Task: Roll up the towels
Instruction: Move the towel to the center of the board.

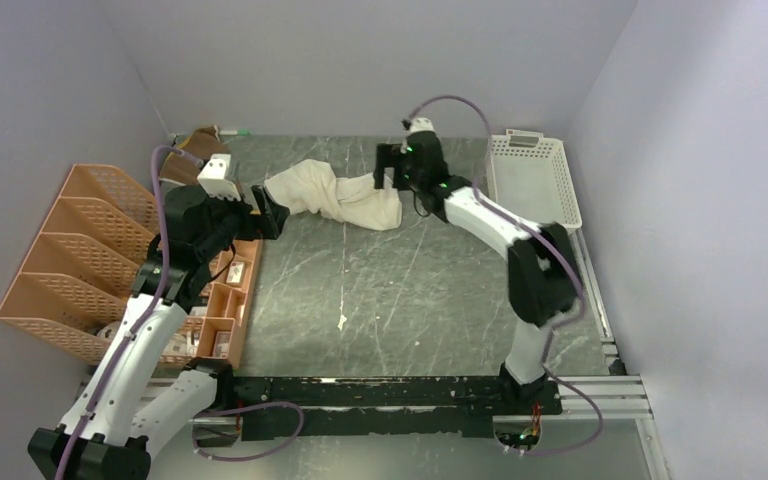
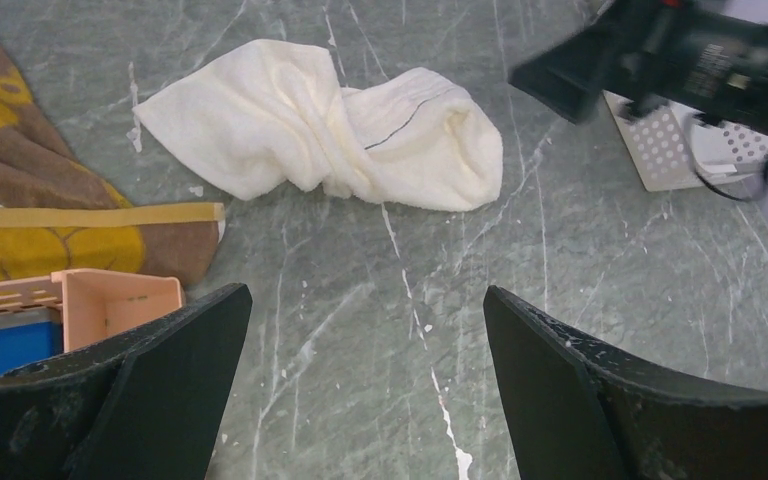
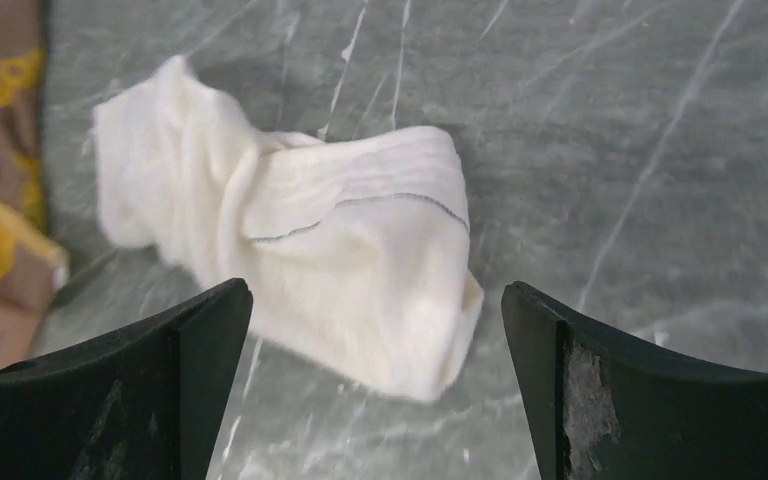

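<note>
Jaws on both arms stand wide apart, empty. A crumpled cream towel [image 3: 340, 260] lies on the surface [image 1: 410, 290] just ahead of the right jaws and further ahead of the left jaws, with a brown towel [image 2: 50, 230] beside the left jaws. Rolling looks unstarted; next, the cream towel probably needs spreading flat.

Both arms reach forward with elbows bent, wrists turned toward each other. The left end effector [image 1: 272, 215] has its jaws spread wide and empty; the right end effector [image 1: 388, 168] likewise gapes, holding nothing
</note>
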You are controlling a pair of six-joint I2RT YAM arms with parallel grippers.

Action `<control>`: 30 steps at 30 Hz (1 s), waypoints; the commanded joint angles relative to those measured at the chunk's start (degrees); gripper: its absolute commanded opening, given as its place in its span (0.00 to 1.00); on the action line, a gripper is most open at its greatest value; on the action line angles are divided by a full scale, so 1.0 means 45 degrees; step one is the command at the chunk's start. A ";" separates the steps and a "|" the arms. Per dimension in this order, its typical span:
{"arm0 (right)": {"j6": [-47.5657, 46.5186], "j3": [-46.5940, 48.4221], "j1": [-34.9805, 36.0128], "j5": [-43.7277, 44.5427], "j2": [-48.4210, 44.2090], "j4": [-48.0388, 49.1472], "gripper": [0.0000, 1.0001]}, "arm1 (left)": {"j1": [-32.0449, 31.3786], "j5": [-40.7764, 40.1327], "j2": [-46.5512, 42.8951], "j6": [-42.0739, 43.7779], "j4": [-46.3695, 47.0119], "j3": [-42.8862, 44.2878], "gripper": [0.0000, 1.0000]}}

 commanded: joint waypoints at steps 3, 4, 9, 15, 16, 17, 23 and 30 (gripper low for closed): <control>-0.1412 0.4419 0.0447 0.0082 0.5004 -0.1909 0.96 | 0.0017 -0.0327 -0.0235 -0.0336 -0.0407 0.0058 0.99; -0.1555 0.4997 0.0425 0.0088 0.5600 -0.2177 0.95 | 0.0008 -0.0238 -0.0155 -0.0348 -0.0397 0.0014 0.99; -0.1810 0.6241 0.0346 -0.0401 0.7066 -0.2846 0.94 | 0.0004 -0.0102 0.0710 -0.0188 -0.0441 -0.0040 1.00; -0.1981 0.4753 0.0110 -0.0342 0.5800 -0.2187 0.29 | 0.0008 0.0035 0.2550 -0.0054 0.0369 0.0209 0.99; -0.1978 0.4507 0.0010 -0.0305 0.5499 -0.2297 0.02 | 0.0002 0.0169 0.2881 -0.0037 0.0423 0.0350 0.99; -0.1987 0.4232 -0.0052 -0.0312 0.5144 -0.2474 0.00 | 0.0004 0.0301 0.3157 -0.0076 0.0466 0.0480 0.99; -0.2710 -0.0010 -0.0072 -0.1937 0.0090 -0.1846 0.00 | 0.0001 0.0990 0.3568 -0.0162 0.1355 0.0392 0.99; -0.2571 -0.4870 -0.0067 -0.1610 -0.4862 -0.2509 0.41 | -0.0068 0.1643 0.3913 -0.0233 0.1895 -0.0489 0.99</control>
